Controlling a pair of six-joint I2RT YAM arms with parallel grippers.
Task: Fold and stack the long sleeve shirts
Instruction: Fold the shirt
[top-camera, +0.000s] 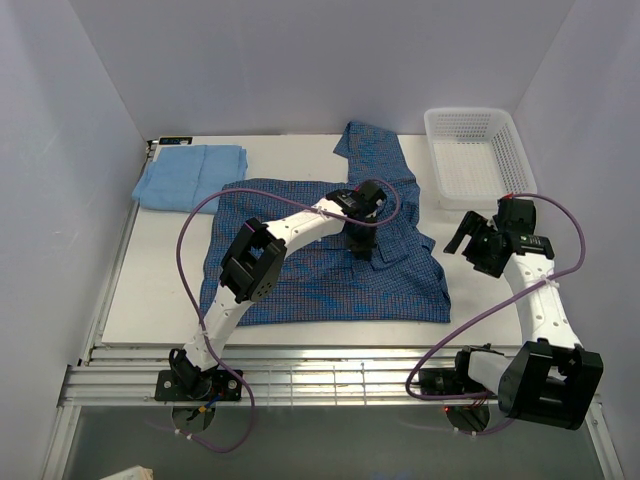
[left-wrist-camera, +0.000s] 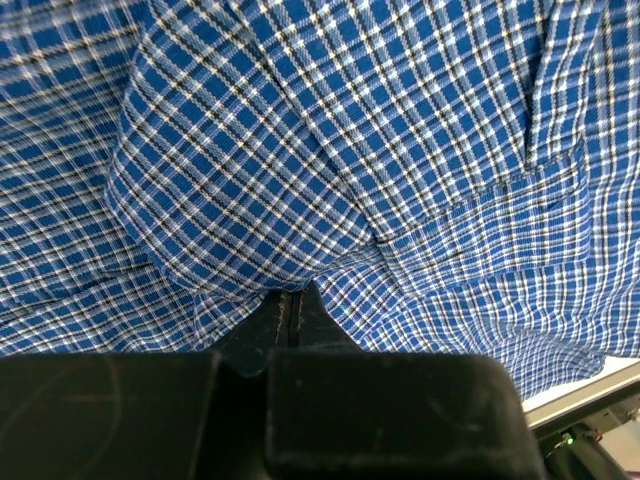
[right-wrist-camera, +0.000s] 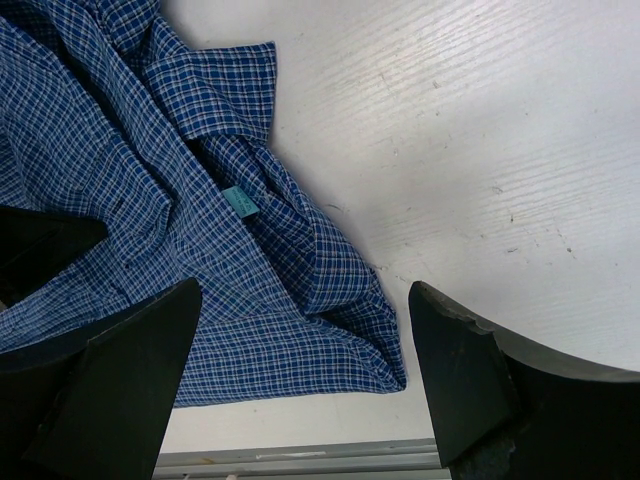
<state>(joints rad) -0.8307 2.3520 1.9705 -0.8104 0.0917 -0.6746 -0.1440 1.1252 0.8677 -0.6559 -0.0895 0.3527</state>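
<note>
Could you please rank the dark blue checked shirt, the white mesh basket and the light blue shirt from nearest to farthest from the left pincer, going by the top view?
1. The dark blue checked shirt: mid-table, pinched in the left pincer.
2. The white mesh basket: back right corner.
3. The light blue shirt: folded, back left corner.
</note>
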